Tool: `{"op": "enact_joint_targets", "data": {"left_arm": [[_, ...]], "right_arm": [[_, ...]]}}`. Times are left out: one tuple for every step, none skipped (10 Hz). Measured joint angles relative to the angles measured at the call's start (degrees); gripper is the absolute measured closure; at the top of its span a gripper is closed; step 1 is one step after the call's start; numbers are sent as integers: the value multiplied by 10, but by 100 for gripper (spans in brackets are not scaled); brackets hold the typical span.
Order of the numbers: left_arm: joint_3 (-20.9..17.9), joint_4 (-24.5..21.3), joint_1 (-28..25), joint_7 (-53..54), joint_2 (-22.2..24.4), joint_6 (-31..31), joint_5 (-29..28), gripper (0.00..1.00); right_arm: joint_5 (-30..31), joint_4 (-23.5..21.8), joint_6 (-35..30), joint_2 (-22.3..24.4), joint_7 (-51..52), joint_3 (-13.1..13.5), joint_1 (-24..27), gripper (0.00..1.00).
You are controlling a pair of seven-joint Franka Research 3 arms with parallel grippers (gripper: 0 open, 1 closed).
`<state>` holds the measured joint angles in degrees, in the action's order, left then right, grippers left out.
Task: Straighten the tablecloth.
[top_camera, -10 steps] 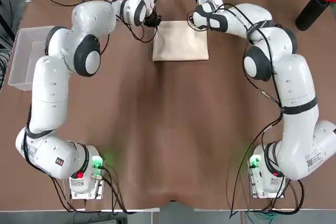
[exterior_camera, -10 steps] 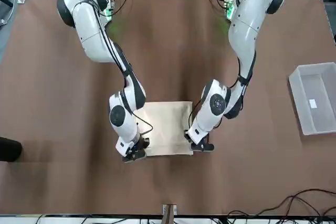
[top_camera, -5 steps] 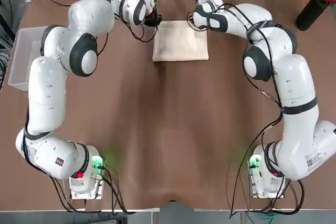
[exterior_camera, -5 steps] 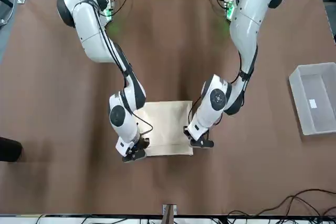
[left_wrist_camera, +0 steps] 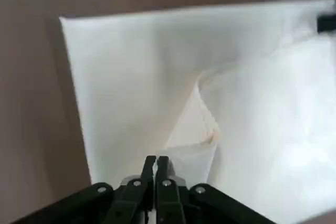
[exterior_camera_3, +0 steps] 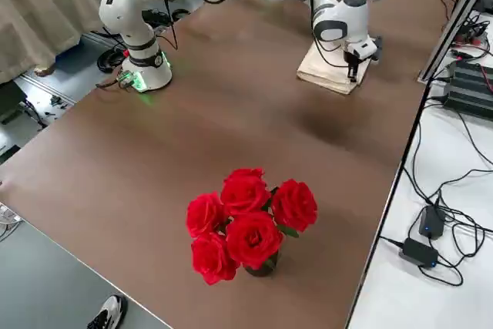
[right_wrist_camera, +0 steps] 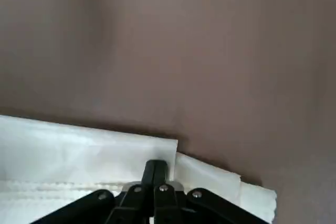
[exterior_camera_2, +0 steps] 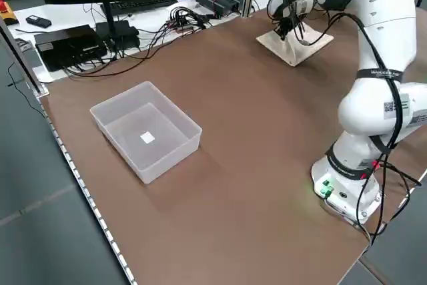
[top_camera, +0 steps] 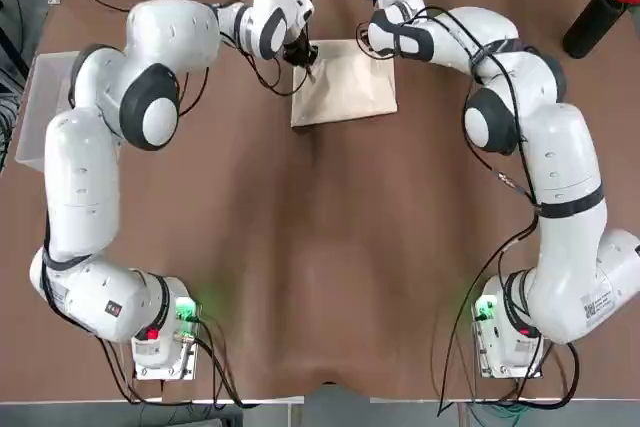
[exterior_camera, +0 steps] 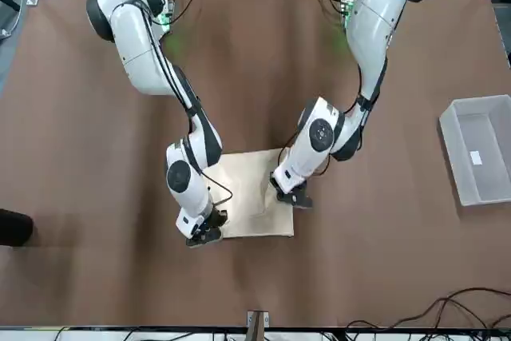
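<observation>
Since earlier frame: left claw (top_camera: 308, 59), shut on corner layer of cloth (top_camera: 345, 87), has drawn it inward; cloth lies at counter (top_camera: 300, 247) far edge. Right claw (top_camera: 372, 45) clamped on other far corner. Risk: uneven pull skews cloth, or thin layer slips free.

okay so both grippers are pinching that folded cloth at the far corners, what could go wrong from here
1. The left gripper is shut on only the top layer of the tablecloth, lifting a corner; the thin pinch could slip free.
2. The right gripper is shut on the other far corner; if the arms pull unevenly, the cloth may twist rather than open flat.
3. The whole folded stack could drag across the brown table covering and bunch it.
</observation>
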<state>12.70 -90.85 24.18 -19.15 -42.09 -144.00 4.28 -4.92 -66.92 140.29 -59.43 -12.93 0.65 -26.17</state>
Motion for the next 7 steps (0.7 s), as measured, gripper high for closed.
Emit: {"op": "enact_joint_targets", "data": {"left_arm": [[12, -24, 0, 9, 13, 0, 0, 96], [24, -44, 0, 12, 22, 0, 0, 96], [34, -59, 1, 12, 29, 0, 0, 96], [41, -71, 1, 18, 36, 0, 0, 96], [46, -86, 1, 27, 46, 2, 0, 96], [51, -100, 1, 37, 57, 19, 0, 96], [58, -107, 1, 44, 65, 49, 0, 96]], "right_arm": [[0, 0, 0, 0, 0, 0, 0, 98], [0, 0, 0, 0, 0, 0, 0, 98], [0, 0, 0, 0, 0, 0, 0, 98], [0, 0, 0, 0, 0, 0, 0, 98], [0, 0, 0, 0, 0, 0, 0, 98], [0, 0, 0, 0, 0, 0, 0, 98], [0, 0, 0, 0, 0, 0, 0, 98]]}}
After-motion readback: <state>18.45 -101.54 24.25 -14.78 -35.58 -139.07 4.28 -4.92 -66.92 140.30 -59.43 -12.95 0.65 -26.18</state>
